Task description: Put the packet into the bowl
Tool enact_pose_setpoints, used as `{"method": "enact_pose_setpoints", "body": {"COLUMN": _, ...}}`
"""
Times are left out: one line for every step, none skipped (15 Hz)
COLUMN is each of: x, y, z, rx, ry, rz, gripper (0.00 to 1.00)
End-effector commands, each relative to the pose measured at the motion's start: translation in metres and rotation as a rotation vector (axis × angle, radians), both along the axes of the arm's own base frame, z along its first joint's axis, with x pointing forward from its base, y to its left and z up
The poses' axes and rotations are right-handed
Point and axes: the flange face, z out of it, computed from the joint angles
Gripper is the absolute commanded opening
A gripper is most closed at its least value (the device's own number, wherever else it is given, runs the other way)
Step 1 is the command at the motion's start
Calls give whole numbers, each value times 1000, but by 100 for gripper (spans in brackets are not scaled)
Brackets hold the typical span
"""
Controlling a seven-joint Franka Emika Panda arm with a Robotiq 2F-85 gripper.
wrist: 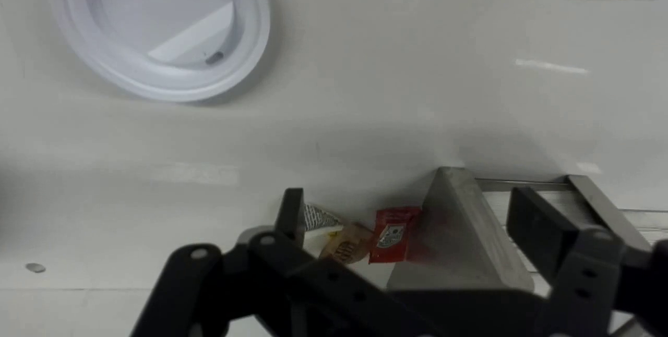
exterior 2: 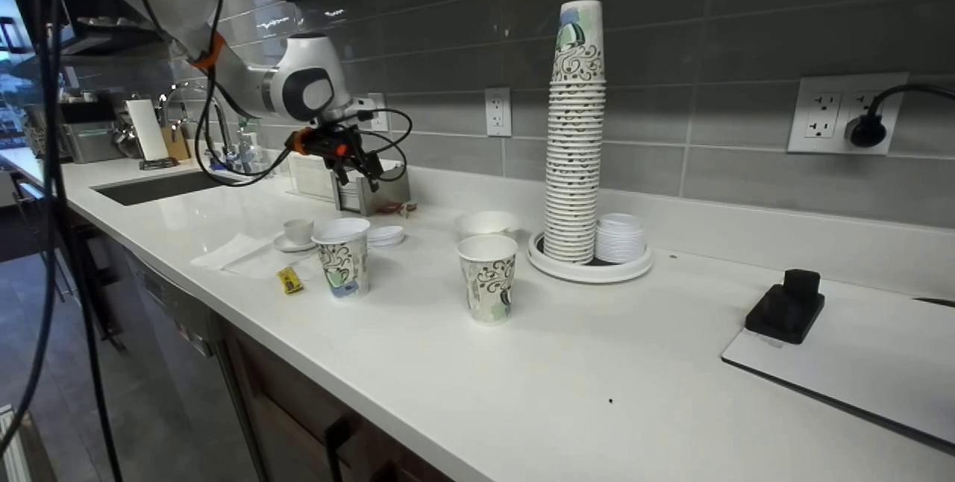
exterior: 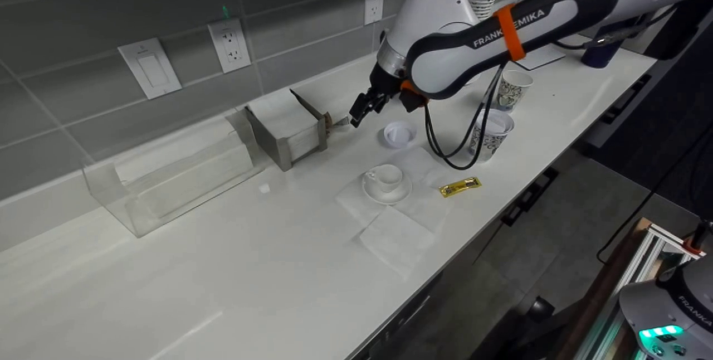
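The fingers stand wide apart in the wrist view with nothing gripped between them; in both exterior views they hang above the counter, with no contact that can be made out. By that sign the task looks to be at its start: no grasp is made, and picking up, carrying and releasing all seem to be left.

Under the gap between the fingers lie a red packet, a brown packet and, partly hidden by one finger, a pale printed packet. The red packet is against or just beside the wall of the metal napkin holder; which, the view does not settle. The other finger overlaps that holder in the same view, so coming straight down here might catch its wall. Any of the three may be the one wanted; a yellow packet, well apart from the fingers, also fits the word.

A white cup lid is near the fingers, and beyond it a white teacup sits on its saucer. The white shallow bowl is well apart from the fingers, on the side away from the napkin holder, partly behind a patterned paper cup in an exterior view. Its floor is out of sight there, so its contents cannot be told, though no packet shows above its rim.
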Motion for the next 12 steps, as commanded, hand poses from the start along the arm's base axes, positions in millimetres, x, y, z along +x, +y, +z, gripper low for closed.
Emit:
{"method": "enact_pose_setpoints", "body": {"x": 47, "y": -7, "z": -17, "rx": 21, "ry": -31, "rz": 82, "gripper": 100}}
{"method": "enact_pose_setpoints", "body": {"x": 57, "y": -10, "z": -26, "rx": 13, "ry": -39, "rz": 81, "gripper": 100}}
{"method": "enact_pose_setpoints", "body": {"x": 65, "y": -13, "z": -33, "rx": 7, "ry": -46, "rz": 83, "gripper": 100}}
{"method": "enact_pose_setpoints", "body": {"x": 73, "y": -14, "z": -38, "rx": 19, "ry": -38, "rz": 80, "gripper": 100}}
{"method": "enact_pose_setpoints", "body": {"x": 79, "y": -14, "z": -47, "rx": 19, "ry": -28, "rz": 81, "gripper": 100}}
{"method": "enact_pose_setpoints", "body": {"x": 85, "y": -14, "z": -54, "rx": 28, "ry": -16, "rz": 83, "gripper": 100}}
{"method": "enact_pose_setpoints", "body": {"x": 90, "y": -14, "z": -62, "rx": 32, "ry": -11, "rz": 82, "gripper": 100}}
{"method": "enact_pose_setpoints", "body": {"x": 94, "y": -12, "z": -68, "rx": 33, "ry": -9, "rz": 78, "gripper": 100}}
{"method": "enact_pose_setpoints", "body": {"x": 99, "y": -14, "z": -74, "rx": 30, "ry": -9, "rz": 69, "gripper": 98}}
{"method": "enact_pose_setpoints", "body": {"x": 102, "y": -15, "z": -77, "rx": 33, "ry": -7, "rz": 64, "gripper": 87}}
{"method": "enact_pose_setpoints", "body": {"x": 106, "y": -17, "z": -80, "rx": 35, "ry": -7, "rz": 61, "gripper": 74}}
{"method": "enact_pose_setpoints", "body": {"x": 110, "y": -19, "z": -82, "rx": 37, "ry": -9, "rz": 57, "gripper": 72}}
